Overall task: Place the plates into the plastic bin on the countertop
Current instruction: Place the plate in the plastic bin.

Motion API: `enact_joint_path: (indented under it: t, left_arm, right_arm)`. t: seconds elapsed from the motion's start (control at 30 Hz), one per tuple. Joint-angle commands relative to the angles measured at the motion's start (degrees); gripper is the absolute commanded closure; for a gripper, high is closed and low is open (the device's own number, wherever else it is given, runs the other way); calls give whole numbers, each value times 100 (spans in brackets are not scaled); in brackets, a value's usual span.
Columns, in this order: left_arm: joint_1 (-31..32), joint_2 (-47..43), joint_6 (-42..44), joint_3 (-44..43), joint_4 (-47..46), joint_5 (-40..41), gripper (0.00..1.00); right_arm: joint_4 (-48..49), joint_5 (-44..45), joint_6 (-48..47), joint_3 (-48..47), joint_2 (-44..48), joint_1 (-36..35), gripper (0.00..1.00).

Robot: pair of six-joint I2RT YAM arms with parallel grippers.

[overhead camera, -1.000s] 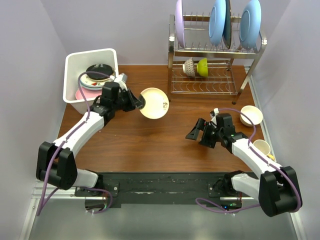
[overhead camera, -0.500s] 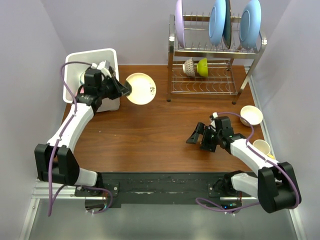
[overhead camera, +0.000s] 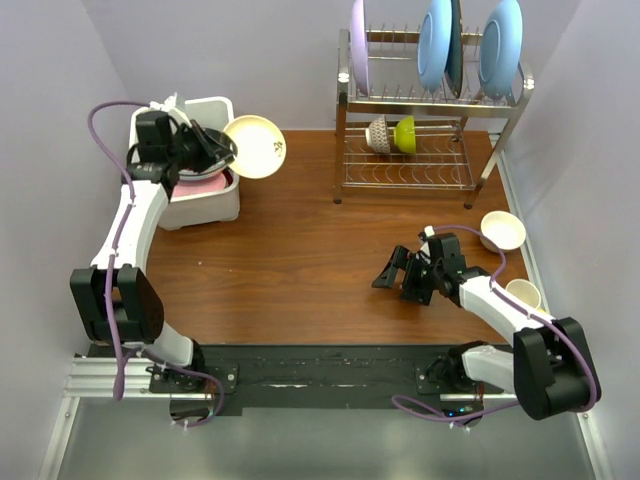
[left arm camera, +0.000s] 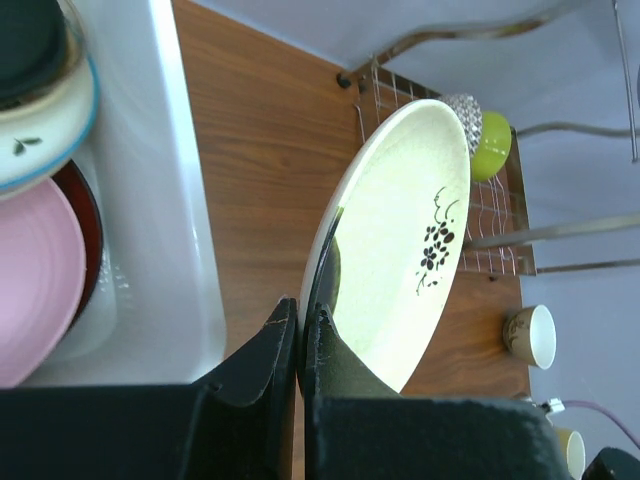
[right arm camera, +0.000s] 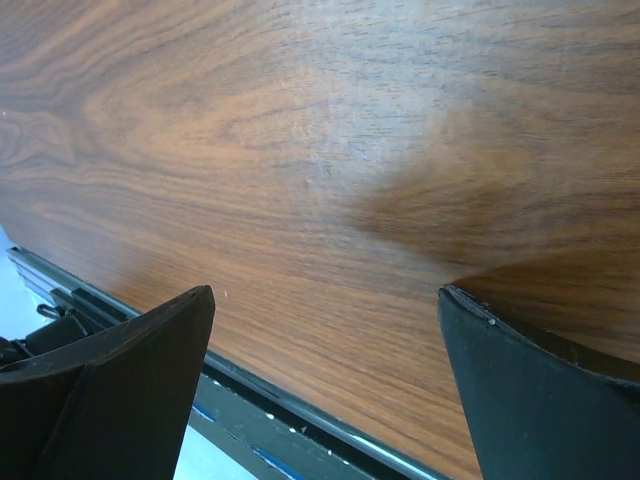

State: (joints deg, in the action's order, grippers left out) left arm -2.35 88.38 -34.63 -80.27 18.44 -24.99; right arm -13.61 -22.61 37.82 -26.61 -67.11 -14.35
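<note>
The left gripper point(overhead camera: 218, 150) pinches the yellow plate point(overhead camera: 255, 146) by its rim, with black fingers point(left arm camera: 262, 360) pressed on either side of the thin edge. The plate is round and glossy, pale yellow-cream with a faint speckle and a small black flower sprig printed off-centre. It is held face up in the air just beside the right rim of the bin point(overhead camera: 207, 205), above the counter point(overhead camera: 300, 260).

The bin is a smooth white plastic tub, rectangular, with a thick rolled rim. Inside lies a matte pink plate point(left arm camera: 35, 280) with fine concentric ridges, and a dark red rim point(left arm camera: 88, 235) shows beneath it. Beside these, a white plate point(left arm camera: 40, 125) with a blue edge and a leaf motif sits under a dark glass plate point(left arm camera: 25, 40).

The counter is reddish-brown wood grain with a slight sheen. The right gripper point(overhead camera: 393, 283) hovers low over it, its black wedge-shaped fingers point(right arm camera: 110, 400) spread wide above bare wood.
</note>
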Motion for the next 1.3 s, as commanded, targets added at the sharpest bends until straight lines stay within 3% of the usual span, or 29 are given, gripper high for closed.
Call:
enact_joint_path:
  t: [0.0, 0.6, 1.27]
  left_arm:
    - [-266, 232, 62, -629, -95, -331, 100]
    - [-1426, 1111, -395, -1289, -262, -682, 100]
    - [-1716, 2517, -904, -2168, -622, -621, 100]
  right_arm:
    - [60, 248, -161, 51, -153, 2, 1]
    - [34, 380, -161, 112, -197, 11, 1]
    - [-133, 477, -223, 191, -109, 2, 1]
